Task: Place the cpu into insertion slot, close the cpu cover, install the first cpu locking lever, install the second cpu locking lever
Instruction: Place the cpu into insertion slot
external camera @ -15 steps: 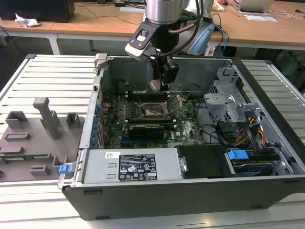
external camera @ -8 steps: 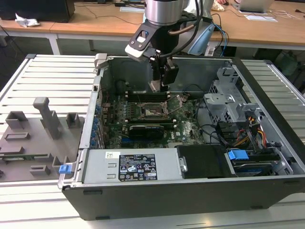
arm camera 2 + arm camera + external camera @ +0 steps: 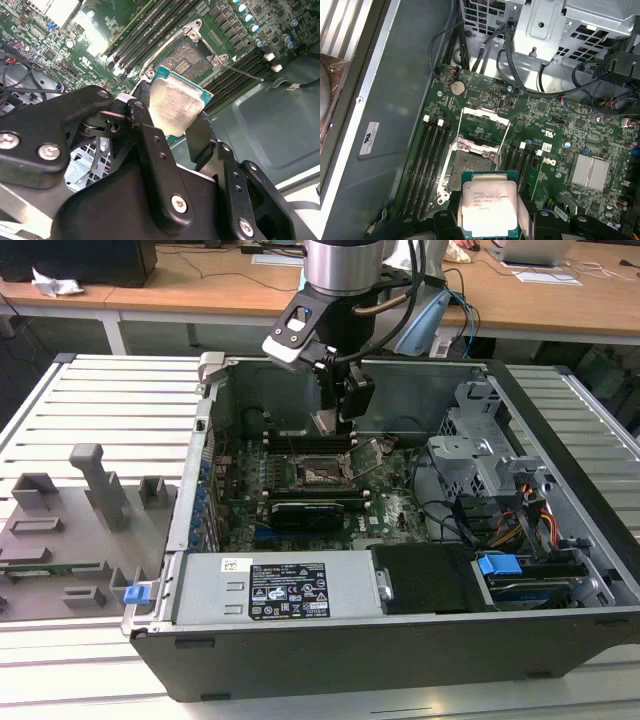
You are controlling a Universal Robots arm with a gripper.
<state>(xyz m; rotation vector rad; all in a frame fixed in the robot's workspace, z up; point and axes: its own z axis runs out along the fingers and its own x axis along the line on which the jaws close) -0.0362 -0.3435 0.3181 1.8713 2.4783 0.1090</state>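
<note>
- In the exterior view, an open computer case (image 3: 400, 650) lies on a pale table (image 3: 100, 400) made of slats.
- The robot arm reaches down into the case. Its black hand (image 3: 335, 425) hangs just above the green board, close over the insertion slot (image 3: 322, 473).
- A grey power box (image 3: 270, 590) with a label sits at the near side of the case. Grey plastic holders (image 3: 100, 485) stand on the table at the exterior view's left.
- In the second wrist view, the hand (image 3: 172, 120) is closed on the cpu (image 3: 175, 102). One black finger (image 3: 145, 130) presses one edge and the other finger presses the edge across from it.
- The cpu shows its dull silver top and a thin green rim. It is up in the air, near the insertion slot (image 3: 187, 57) but not in it.
- The slot's dark middle is bare. Long black memory slots (image 3: 145, 35) run beside it.
- In the first wrist view, the cpu (image 3: 490, 205) sits tight in the hand (image 3: 490, 222), just in front of the insertion slot (image 3: 470, 165).
- The cpu cover (image 3: 485, 114) is flipped open and stands up past the slot. You can see green board through its square hole.
- A round coin battery (image 3: 456, 87) and a silver ribbed block (image 3: 590, 172) sit on the board.
</note>
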